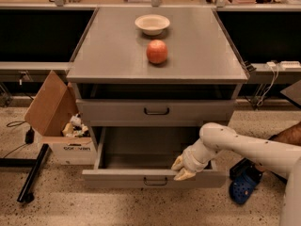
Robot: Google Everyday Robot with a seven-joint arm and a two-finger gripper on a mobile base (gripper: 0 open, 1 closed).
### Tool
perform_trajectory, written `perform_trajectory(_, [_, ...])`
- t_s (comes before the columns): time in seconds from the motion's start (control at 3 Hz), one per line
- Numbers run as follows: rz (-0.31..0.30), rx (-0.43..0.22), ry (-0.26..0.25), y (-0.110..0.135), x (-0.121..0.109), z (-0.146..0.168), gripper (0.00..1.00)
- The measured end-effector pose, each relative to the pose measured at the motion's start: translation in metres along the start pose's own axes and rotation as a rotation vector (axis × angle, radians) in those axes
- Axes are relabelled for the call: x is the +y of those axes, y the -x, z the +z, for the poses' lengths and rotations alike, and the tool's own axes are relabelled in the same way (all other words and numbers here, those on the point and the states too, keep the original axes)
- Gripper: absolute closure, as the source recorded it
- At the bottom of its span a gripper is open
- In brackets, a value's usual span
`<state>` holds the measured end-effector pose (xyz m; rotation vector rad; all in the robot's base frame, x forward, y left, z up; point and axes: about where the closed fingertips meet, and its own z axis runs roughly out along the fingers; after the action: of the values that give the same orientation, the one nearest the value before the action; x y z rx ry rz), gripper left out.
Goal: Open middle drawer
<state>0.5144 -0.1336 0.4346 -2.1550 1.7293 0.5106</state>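
The middle drawer (pixel 127 179) is pulled far out of the gray cabinet, and its inside looks bare. Its small black bar handle (pixel 155 181) sits at the centre of its flat front. My gripper (pixel 180 169) rests at the top edge of that front, just right of the handle, at the end of my white arm (pixel 244 147), which reaches in from the right. The upper drawer (pixel 156 111) is closed above it. The lowest drawer is hidden beneath the open one.
A red apple (pixel 157 51) and a pale bowl (pixel 152 24) sit on the cabinet top (pixel 103 55). An open cardboard box (pixel 56 121) with scraps stands on the floor at left, beside a black pole base (pixel 33 178). A blue shoe (pixel 244 187) lies at right.
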Motion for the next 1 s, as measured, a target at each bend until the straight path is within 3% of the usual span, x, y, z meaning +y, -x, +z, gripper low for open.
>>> perform_trajectory(0.33, [0.0,0.0,0.0,0.0,0.0,0.0,0.14])
perform_trajectory(0.67, [0.0,0.0,0.0,0.0,0.0,0.0001,0.0])
perform_trajectory(1.0, [0.002,0.01,0.001,-0.0002,0.0,0.0001,0.0])
